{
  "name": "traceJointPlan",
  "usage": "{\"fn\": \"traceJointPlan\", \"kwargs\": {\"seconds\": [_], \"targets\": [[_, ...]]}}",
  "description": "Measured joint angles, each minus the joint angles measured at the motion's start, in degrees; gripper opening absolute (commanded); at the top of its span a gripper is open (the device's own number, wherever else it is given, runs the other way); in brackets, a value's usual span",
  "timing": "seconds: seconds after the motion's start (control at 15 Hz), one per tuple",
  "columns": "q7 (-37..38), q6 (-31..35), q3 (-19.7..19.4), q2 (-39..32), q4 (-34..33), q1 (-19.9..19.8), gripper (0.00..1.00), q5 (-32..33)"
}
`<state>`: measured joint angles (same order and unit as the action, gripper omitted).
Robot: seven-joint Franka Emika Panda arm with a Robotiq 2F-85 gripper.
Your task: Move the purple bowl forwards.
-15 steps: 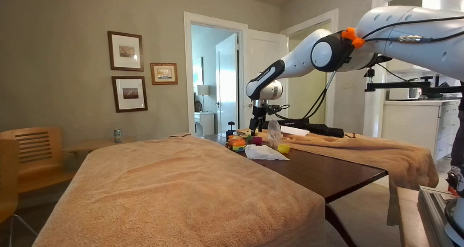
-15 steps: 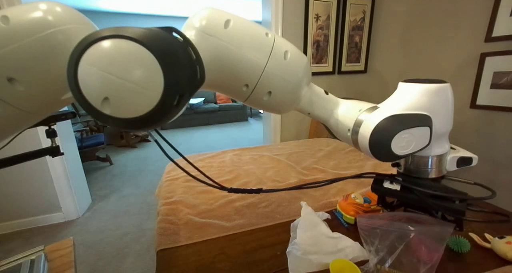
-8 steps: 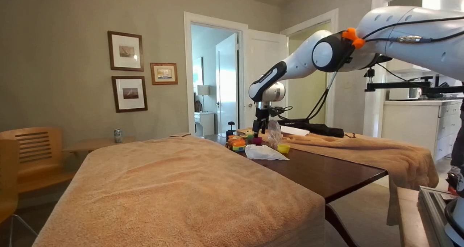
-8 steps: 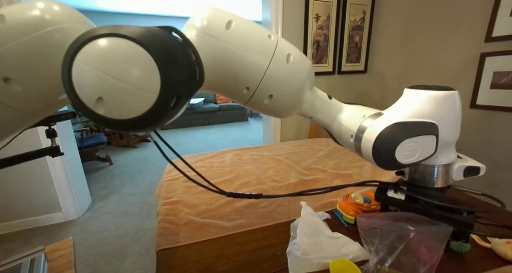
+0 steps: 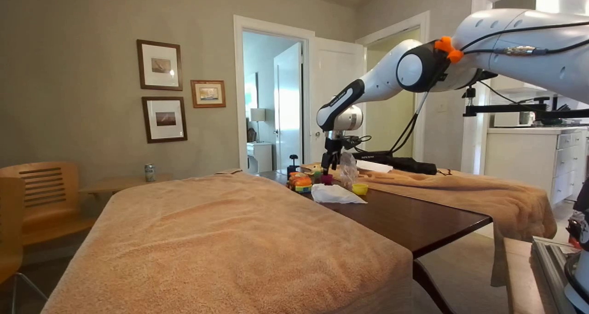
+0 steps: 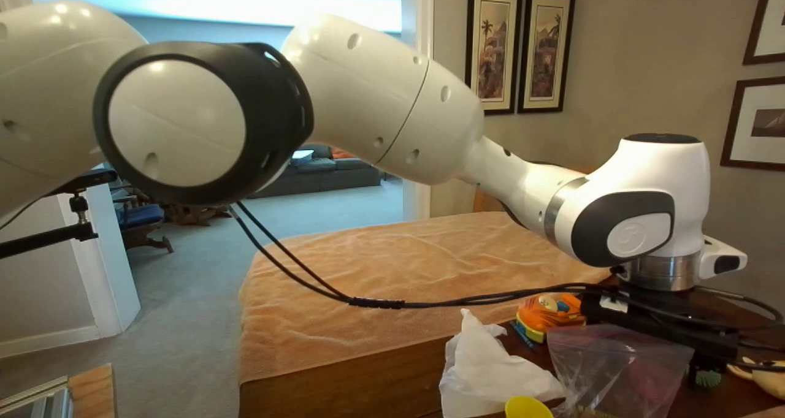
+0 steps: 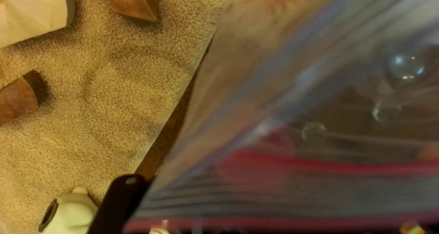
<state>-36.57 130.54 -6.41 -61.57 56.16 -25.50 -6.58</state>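
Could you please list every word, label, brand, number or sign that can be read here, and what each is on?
No text can be read with certainty.
Dark trim of the robot arm: pale lettering, too small and blurred.
Round emblem on the arm: no legible letters.
Black object in the background below the arm: small pale lettering, unreadable.
Can: printed surface, too blurred.
White patch, perhaps a sticker: nothing legible.

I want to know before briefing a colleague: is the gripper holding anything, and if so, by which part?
Nothing appears held: the open gripper is near the purple bowl, though a plastic bag covers much of the wrist view.
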Motion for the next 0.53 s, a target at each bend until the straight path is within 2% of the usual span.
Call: {"fn": "traceJointPlan", "kwargs": {"seconds": [0.53], "targets": [[-3.1, 2.5, 2.0, -1.5, 0.0, 0.0, 1.0, 0.0]]}}
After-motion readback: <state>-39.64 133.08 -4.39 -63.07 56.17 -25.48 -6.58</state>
